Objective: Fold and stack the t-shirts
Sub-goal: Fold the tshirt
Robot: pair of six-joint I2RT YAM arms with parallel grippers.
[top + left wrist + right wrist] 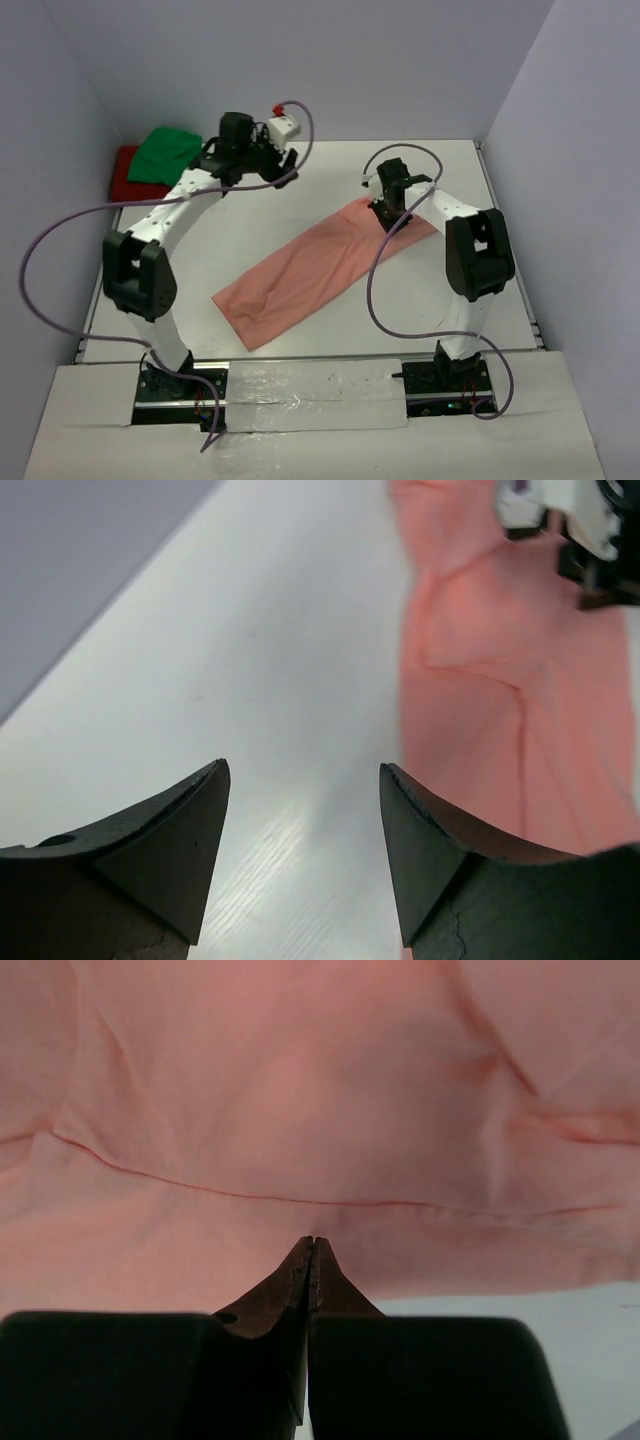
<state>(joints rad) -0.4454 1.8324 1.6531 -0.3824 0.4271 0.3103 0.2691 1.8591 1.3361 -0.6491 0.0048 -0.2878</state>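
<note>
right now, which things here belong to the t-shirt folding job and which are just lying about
Job: salmon-pink t-shirt, spread long on the table; green t-shirt overlapping the red t-shirt, far left corner.
Just there: purple cables; taped sheet between the arm bases.

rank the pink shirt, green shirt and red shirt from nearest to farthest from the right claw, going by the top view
From the right claw:
1. pink shirt: its far right end lies right at the claw, mid-table.
2. green shirt: far left corner, on top of the red one.
3. red shirt: under the green, its visible part sticking out further left.
</note>
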